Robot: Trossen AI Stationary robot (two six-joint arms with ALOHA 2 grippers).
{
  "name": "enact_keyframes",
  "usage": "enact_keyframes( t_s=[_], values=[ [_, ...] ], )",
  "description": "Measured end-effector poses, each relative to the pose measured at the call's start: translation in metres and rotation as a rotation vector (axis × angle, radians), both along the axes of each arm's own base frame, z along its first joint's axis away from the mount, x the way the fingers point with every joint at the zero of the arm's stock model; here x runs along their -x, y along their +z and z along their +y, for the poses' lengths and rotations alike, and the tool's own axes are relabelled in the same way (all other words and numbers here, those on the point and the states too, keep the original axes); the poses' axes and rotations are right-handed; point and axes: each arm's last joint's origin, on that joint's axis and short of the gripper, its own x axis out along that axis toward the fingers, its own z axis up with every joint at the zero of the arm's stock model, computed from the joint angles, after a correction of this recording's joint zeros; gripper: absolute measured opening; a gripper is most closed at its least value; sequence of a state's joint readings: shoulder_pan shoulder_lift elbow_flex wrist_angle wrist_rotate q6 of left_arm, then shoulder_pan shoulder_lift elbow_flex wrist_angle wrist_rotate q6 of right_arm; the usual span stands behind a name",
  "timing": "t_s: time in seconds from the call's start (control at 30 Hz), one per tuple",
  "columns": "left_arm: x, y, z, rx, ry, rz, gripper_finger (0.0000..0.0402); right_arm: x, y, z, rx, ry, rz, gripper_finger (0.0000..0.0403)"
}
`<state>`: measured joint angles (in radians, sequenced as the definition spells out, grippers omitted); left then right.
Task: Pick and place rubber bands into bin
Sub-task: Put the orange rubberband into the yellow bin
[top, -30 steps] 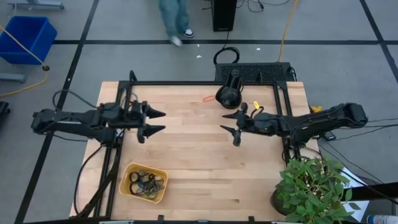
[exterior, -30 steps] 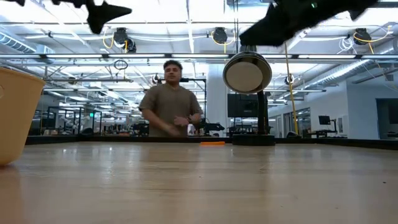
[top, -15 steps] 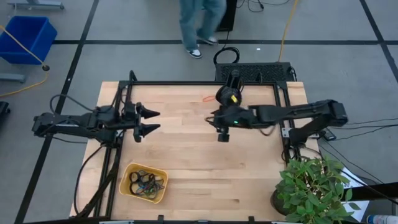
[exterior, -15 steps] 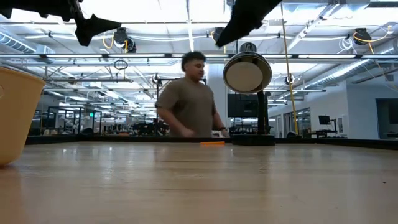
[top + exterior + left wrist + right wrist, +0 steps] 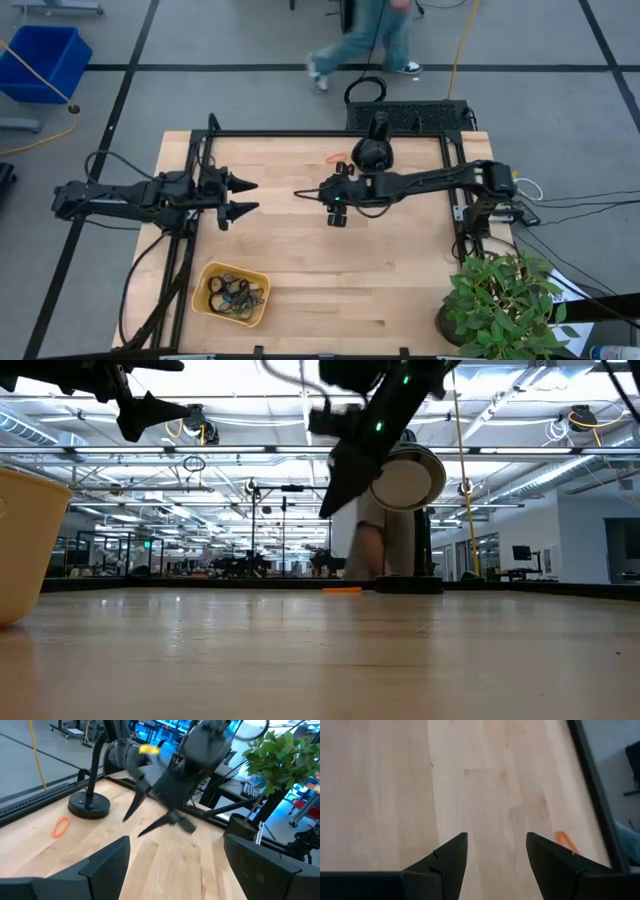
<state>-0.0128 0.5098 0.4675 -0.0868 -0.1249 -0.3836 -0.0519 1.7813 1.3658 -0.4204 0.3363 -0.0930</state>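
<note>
The orange-yellow bin [image 5: 205, 278] stands near the front left of the table with several rubber bands [image 5: 236, 295] inside. One orange rubber band [image 5: 337, 158] lies flat on the wood by the far edge; it also shows in the left wrist view [image 5: 61, 826] and the right wrist view [image 5: 565, 841]. My right gripper [image 5: 318, 206] hangs open over the table's middle, slanting down above bare wood [image 5: 497, 851], short of that band. My left gripper [image 5: 256, 196] waits open at the left, high above the table.
A black stand with a round head [image 5: 371, 151] rises at the far edge right beside the orange band. A potted plant [image 5: 500, 300] fills the near right corner. A person [image 5: 365, 35] walks on the floor beyond the far edge. A blue tub [image 5: 45, 58] is off the table.
My right gripper has swept from the right side toward the table's middle and tipped from nearly level to slanting down, staying open. My left gripper has drawn back a little toward the left edge. The person has walked rightward behind the table.
</note>
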Motion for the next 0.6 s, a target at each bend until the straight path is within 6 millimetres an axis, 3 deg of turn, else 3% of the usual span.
enact_keyframes(
  t_s=[0.23, 0.47, 0.6],
  values=[
    [0.0, 0.0, 0.0, -0.008, -0.001, 0.001, 0.0328, -0.019, -0.034, -0.004, 0.021, -0.053, -0.002, 0.0196],
    [0.0, 0.0, 0.0, -0.013, 0.005, 0.002, 0.0328, -0.024, -0.054, -0.006, 0.01, -0.108, 0.014, 0.0196],
    [0.0, 0.0, 0.0, -0.013, 0.005, 0.002, 0.0326, -0.025, -0.066, -0.009, 0.095, -0.168, 0.057, 0.0196]
  ],
)
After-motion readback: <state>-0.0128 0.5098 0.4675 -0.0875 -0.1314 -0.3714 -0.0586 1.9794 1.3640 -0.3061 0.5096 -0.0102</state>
